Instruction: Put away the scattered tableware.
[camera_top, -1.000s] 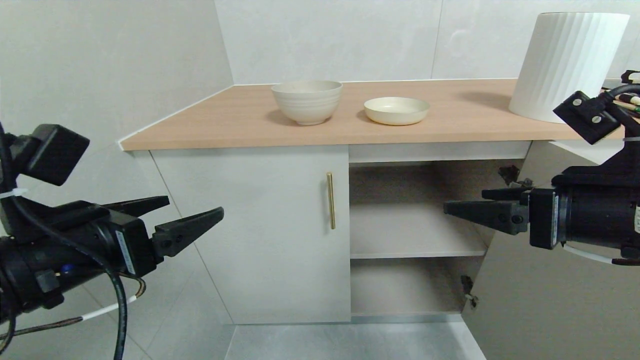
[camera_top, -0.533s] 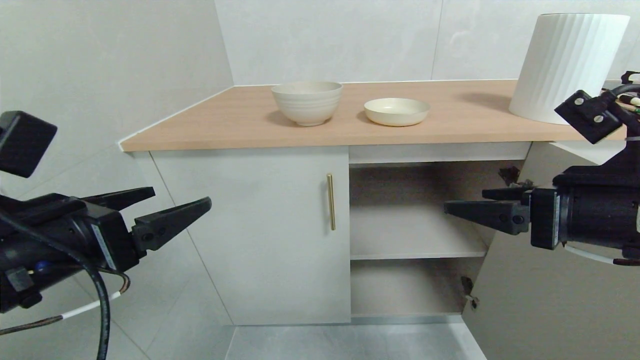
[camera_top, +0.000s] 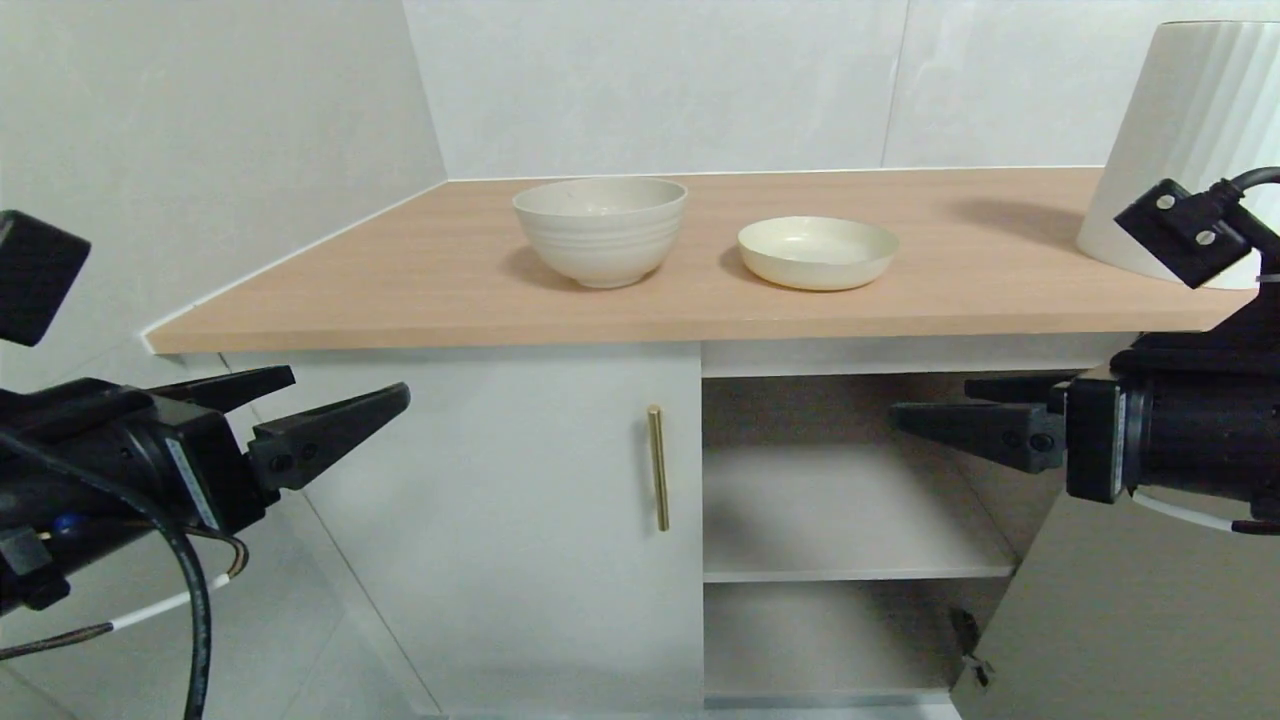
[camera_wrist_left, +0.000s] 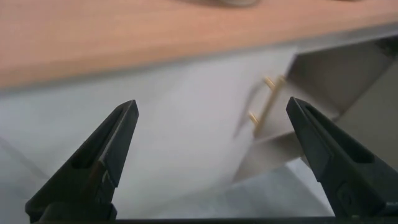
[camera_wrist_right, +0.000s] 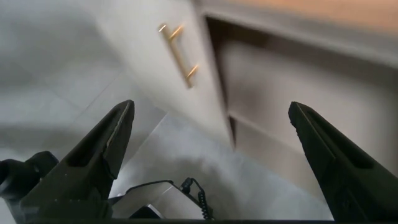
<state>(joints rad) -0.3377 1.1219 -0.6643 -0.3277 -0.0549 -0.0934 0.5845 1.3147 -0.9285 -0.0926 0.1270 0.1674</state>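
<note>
We see the L gripper (camera_top: 348, 382) spread wide, holding nothing, in front of the shut cabinet door (camera_top: 500, 520). The R gripper (camera_top: 932, 398) is also spread and empty, by the open compartment w/ shelf (camera_top: 850, 510). The bowl (camera_top: 600, 230) & shallow dish (camera_top: 818, 252) sit near each other, not touching, on the counter (camera_top: 420, 290).

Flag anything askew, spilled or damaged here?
Nothing stands out. The bowl and shallow dish sit upright and apart on the countertop, no spill visible. The right cabinet door stands open, the left door shut.
</note>
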